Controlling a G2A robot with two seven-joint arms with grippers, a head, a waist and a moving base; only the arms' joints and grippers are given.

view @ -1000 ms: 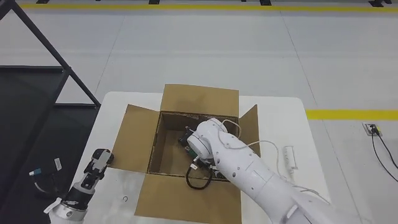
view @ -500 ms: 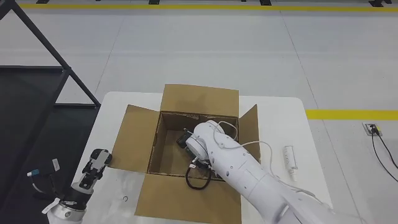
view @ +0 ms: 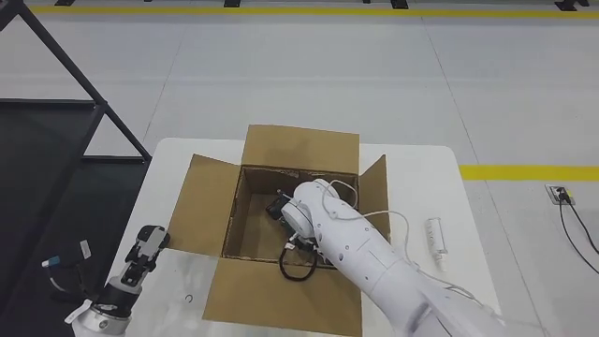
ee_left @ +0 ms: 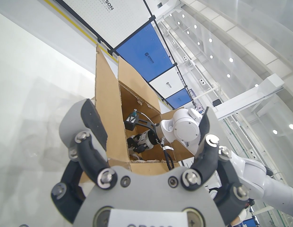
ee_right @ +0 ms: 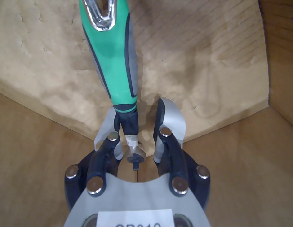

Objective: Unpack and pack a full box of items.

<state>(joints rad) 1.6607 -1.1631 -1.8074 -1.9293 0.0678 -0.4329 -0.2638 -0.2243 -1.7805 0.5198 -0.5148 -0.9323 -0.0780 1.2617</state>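
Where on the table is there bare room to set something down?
Bare table at the far right corner, beyond the white tube. Crowded inside the box, where the right claw straddles the green-handled tool, and near left, by the left claw.

The box (view: 301, 150) sits on the table (view: 421, 164), the tool (ee_right: 113, 55) inside it by the right gripper (ee_right: 137, 112), the left gripper (view: 150, 241) above the table left of it, and a tube (view: 435, 241) lying to its right.

The right arm (view: 360, 257) hides much of the box (view: 245, 231) floor; white tube (view: 436, 241) too small to identify.
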